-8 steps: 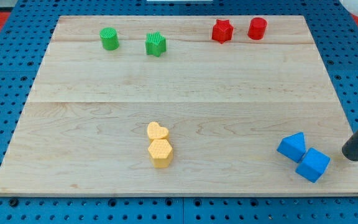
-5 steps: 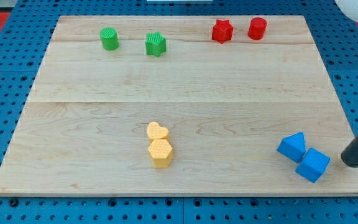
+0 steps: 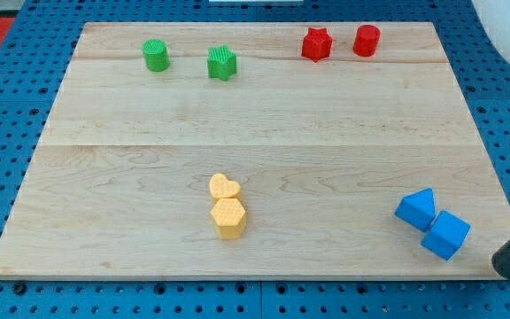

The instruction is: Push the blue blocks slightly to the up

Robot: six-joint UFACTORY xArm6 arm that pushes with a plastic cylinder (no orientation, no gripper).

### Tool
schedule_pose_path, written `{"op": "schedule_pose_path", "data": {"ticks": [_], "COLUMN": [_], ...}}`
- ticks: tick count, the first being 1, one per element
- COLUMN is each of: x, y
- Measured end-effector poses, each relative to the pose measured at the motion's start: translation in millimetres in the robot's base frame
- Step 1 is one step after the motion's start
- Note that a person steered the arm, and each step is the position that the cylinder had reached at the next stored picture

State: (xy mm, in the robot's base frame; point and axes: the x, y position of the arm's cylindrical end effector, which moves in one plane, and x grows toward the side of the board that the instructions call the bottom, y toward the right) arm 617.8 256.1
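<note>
Two blue blocks lie touching near the board's bottom right corner: a blue wedge-shaped block and, just below and right of it, a blue cube. My tip is at the view's bottom right, below and to the right of the blue cube, apart from it, near the board's bottom right corner.
A green cylinder and a green star sit at the top left. A red star and a red cylinder sit at the top right. A yellow heart touches a yellow hexagon at bottom centre. The wooden board lies on a blue pegboard.
My tip has moved down the view, from beside the blue cube's right to below and right of it. No block has moved.
</note>
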Motion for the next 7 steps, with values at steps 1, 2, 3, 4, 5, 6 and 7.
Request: {"op": "schedule_pose_path", "data": {"ticks": [1, 2, 3, 4, 5, 6, 7], "x": [-15.8, -16.9, -16.9, -16.9, -17.0, -41.6, -73.0], "y": [-37.1, -40.3, -40.6, -45.0, -45.0, -49.0, -72.6]}}
